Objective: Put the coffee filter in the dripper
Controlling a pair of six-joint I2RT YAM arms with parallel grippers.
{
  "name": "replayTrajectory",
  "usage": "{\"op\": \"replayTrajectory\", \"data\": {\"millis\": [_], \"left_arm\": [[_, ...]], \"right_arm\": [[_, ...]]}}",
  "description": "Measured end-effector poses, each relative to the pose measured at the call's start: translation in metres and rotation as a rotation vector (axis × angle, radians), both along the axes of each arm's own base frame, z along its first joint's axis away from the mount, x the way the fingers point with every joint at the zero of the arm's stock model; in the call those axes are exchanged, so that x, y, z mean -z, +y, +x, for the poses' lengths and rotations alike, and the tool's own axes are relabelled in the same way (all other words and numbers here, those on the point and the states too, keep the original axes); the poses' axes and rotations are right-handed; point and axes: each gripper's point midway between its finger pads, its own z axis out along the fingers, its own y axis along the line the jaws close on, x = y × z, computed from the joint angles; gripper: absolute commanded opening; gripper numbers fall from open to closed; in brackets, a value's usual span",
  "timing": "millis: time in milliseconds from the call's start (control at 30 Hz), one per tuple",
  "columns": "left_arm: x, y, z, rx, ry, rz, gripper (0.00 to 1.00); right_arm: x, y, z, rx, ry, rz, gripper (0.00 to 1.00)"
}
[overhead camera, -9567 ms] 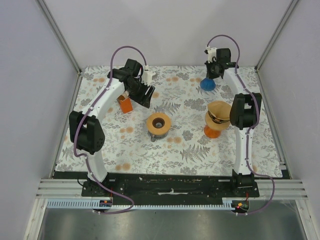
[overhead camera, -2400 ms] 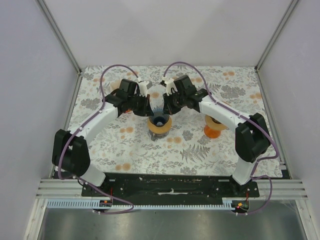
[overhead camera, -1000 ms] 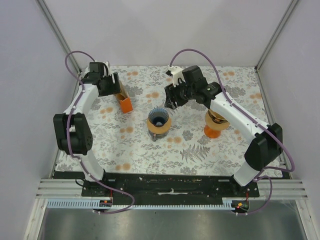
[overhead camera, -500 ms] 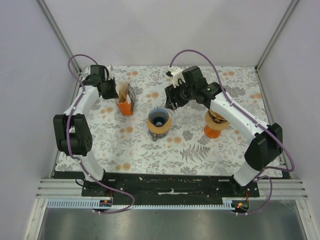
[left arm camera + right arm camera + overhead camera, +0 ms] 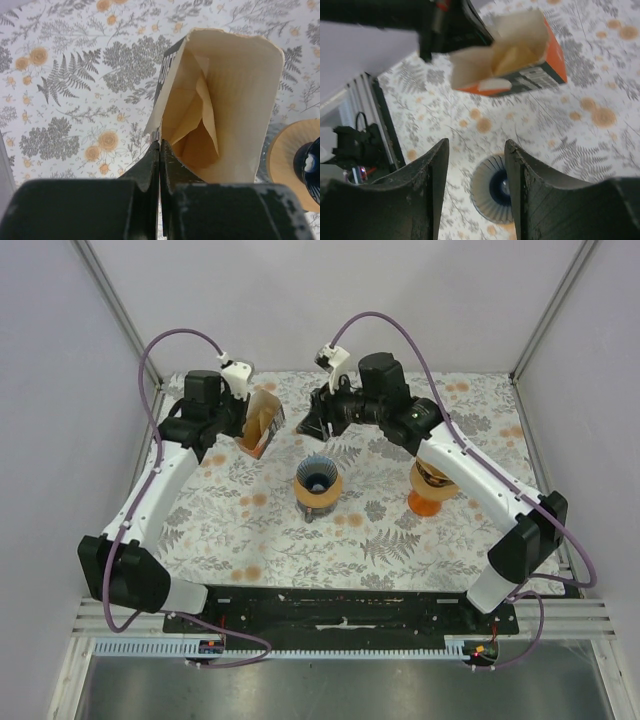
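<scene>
An orange filter box [image 5: 258, 422] hangs tilted above the table, its open mouth facing the middle. My left gripper [image 5: 159, 145] is shut on the box's side wall [image 5: 167, 75]. Tan coffee filters [image 5: 197, 125] sit folded inside the box, also visible as coffee filters [image 5: 507, 52] in the right wrist view. The blue ribbed dripper [image 5: 318, 477] stands on a tan ring at the table's centre. My right gripper [image 5: 316, 426] hovers open and empty just right of the box mouth. The dripper [image 5: 495, 192] shows below, between its fingers.
An orange-footed tan vessel [image 5: 431, 483] stands right of the dripper, under the right arm's forearm. The floral table cover [image 5: 380, 540] ends at white walls on three sides. The left arm [image 5: 160, 490] stretches along the left side.
My left gripper shut on the box, lifted it off the table and tilted it toward the centre. My right gripper rose and shifted left toward the box mouth.
</scene>
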Motion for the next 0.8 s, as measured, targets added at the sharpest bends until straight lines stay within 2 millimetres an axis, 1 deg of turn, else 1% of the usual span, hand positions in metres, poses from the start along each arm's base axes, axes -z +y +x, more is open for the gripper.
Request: {"op": "replayTrajectory", "data": {"millis": [100,133,167,233,300,367,500,600,700,800], "left_arm": [[0.009,-0.002,-0.004,-0.012,0.026,0.050,0.02],[0.012,-0.004,-0.005,-0.012,0.037,0.060,0.02],[0.014,-0.005,-0.007,-0.014,0.046,0.070,0.02],[0.015,-0.008,-0.010,-0.010,0.060,0.079,0.02],[0.012,-0.011,-0.012,-0.008,0.061,0.073,0.02],[0.008,-0.013,-0.012,-0.011,0.058,0.063,0.02],[0.006,-0.016,-0.014,-0.015,0.067,0.041,0.02],[0.008,-0.019,-0.017,-0.012,0.084,0.031,0.02],[0.011,-0.024,-0.021,0.003,0.101,0.024,0.02],[0.011,-0.031,-0.024,0.024,0.103,0.023,0.02]], "right_arm": [[-0.027,0.025,-0.009,-0.035,-0.035,0.081,0.52],[-0.039,0.037,-0.010,-0.047,-0.053,0.112,0.52],[-0.046,0.046,-0.010,-0.051,-0.063,0.133,0.50],[-0.056,0.062,-0.008,-0.057,-0.073,0.162,0.49],[-0.054,0.074,-0.001,-0.050,-0.064,0.167,0.46],[-0.041,0.080,0.008,-0.035,-0.036,0.155,0.45],[0.008,0.087,0.026,0.008,0.053,0.086,0.45],[0.039,0.089,0.035,0.035,0.103,0.040,0.45],[0.060,0.089,0.041,0.060,0.134,-0.003,0.47],[0.070,0.091,0.052,0.096,0.134,-0.029,0.54]]}}
